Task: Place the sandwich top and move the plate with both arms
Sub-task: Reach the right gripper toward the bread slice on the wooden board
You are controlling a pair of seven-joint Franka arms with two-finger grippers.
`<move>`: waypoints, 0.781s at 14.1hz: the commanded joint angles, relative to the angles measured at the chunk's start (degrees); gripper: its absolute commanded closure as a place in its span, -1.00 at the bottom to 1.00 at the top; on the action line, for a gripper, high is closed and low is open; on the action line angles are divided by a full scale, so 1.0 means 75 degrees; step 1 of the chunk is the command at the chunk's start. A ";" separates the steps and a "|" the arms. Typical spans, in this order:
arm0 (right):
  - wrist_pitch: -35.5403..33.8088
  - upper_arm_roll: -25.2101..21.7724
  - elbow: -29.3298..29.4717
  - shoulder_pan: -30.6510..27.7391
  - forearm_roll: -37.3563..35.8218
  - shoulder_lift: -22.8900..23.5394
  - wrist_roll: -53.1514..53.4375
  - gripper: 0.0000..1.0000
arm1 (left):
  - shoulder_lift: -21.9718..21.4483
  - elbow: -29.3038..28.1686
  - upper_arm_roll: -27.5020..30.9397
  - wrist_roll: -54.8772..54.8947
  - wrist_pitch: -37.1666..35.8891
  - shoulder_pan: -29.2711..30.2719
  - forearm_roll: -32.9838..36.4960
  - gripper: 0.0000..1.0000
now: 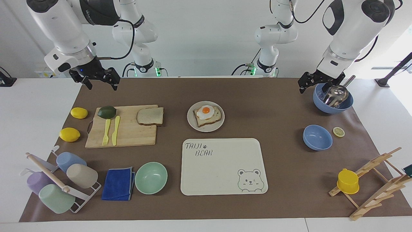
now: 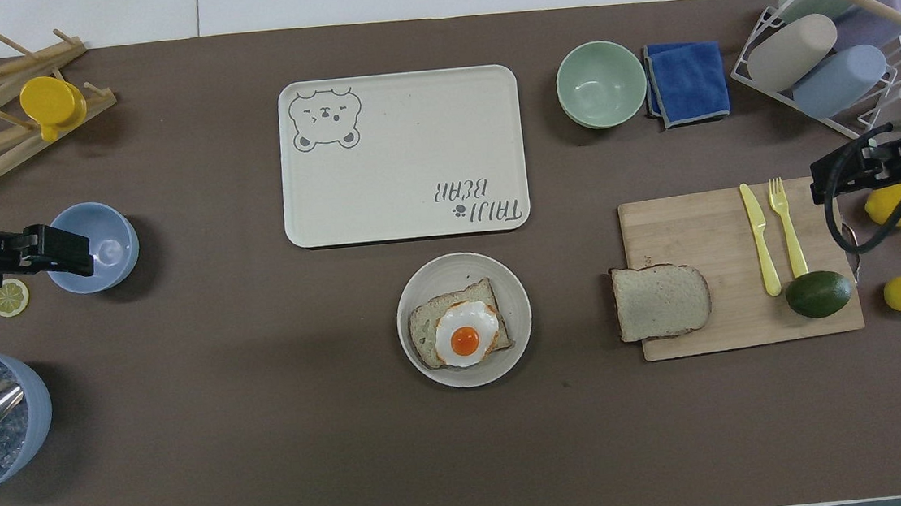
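Note:
The sandwich top (image 1: 150, 116) (image 2: 660, 301), a plain bread slice, lies on a wooden cutting board (image 1: 128, 135) (image 2: 684, 216), overhanging the board's edge toward the table's middle. The round plate (image 1: 206, 129) (image 2: 506, 281) sits mid-table, nearer to the robots than the tray, and holds a bread slice with a fried egg (image 1: 206, 111) (image 2: 464, 338). My right gripper (image 1: 101, 86) (image 2: 835, 174) hangs open and empty, raised over the mat at the right arm's end. Open and empty too, my left gripper (image 1: 313, 89) (image 2: 67, 247) hangs over a small blue bowl; a larger blue bowl holds a metal scoop (image 1: 334, 96).
A bear-printed tray (image 1: 222, 167) (image 2: 401, 155) lies farther from the robots than the plate. Beside it are a mint bowl (image 1: 151, 177), blue cloth (image 1: 118, 184) and cup rack (image 1: 61, 180). Lemons (image 1: 69, 134), avocado (image 1: 107, 112), yellow fork and knife (image 1: 111, 130), small blue bowl (image 1: 317, 137), wooden rack (image 1: 373, 180).

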 commanded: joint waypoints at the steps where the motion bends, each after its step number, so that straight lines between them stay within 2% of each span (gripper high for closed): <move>1: -0.0092 0.0020 0.0091 -0.0029 0.0077 0.0041 -0.0176 -1.00 | -0.0198 -0.0193 -0.0040 -0.0061 0.0008 0.0066 0.0091 -1.00; 7: -0.0152 0.0067 0.0009 0.0123 0.0078 -0.0041 -0.0046 -1.00 | -0.0198 -0.0193 -0.0040 -0.0061 -0.0004 0.0066 0.0091 -1.00; 9: 0.0244 0.0126 -0.0468 0.0345 0.0089 -0.0251 -0.0304 -1.00 | -0.0198 -0.0193 -0.0040 -0.0061 -0.0004 0.0066 0.0091 -1.00; 11: 0.1064 0.0137 -0.1218 0.0753 0.0054 -0.0334 0.0091 -1.00 | -0.0198 -0.0193 -0.0040 -0.0061 0.0008 0.0066 0.0091 -1.00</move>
